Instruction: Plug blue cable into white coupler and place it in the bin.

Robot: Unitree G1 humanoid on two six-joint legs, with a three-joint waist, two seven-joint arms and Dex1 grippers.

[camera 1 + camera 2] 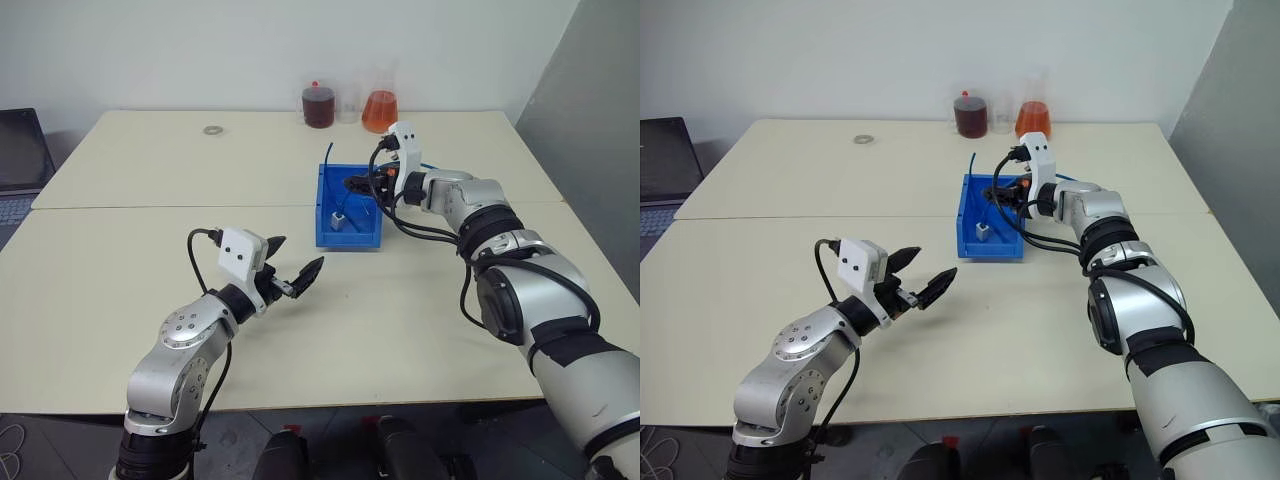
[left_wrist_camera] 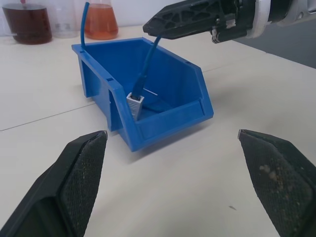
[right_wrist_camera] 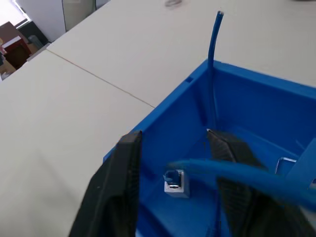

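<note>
you see the bin standing on the bench, across the seam between the two bench tops. the white coupler lies inside the bin, near its front left corner. the blue cable is plugged into the coupler and rises from it at a slant.

the left end effector hovers above the bench in front of the bin, well apart from it, and its two fingers stand wide apart with nothing between them. the right end effector is held over the bin, above the far part of it. in the head views you cannot judge its fingers well, because they are small and dark against the blue wall. the right wrist view helps you here: the two fingers stand apart, and the cable crosses in front of one of them without being clamped. this view also lets you look straight down on the coupler with the blue plug sitting in its socket.

the left wrist view gives you the sloped front lip of the bin and the right end effector above the cable. a darker thin cable stands up at the far left corner of the bin. at the far edge of the bench are a jar of dark liquid and a flask of orange liquid.
</note>
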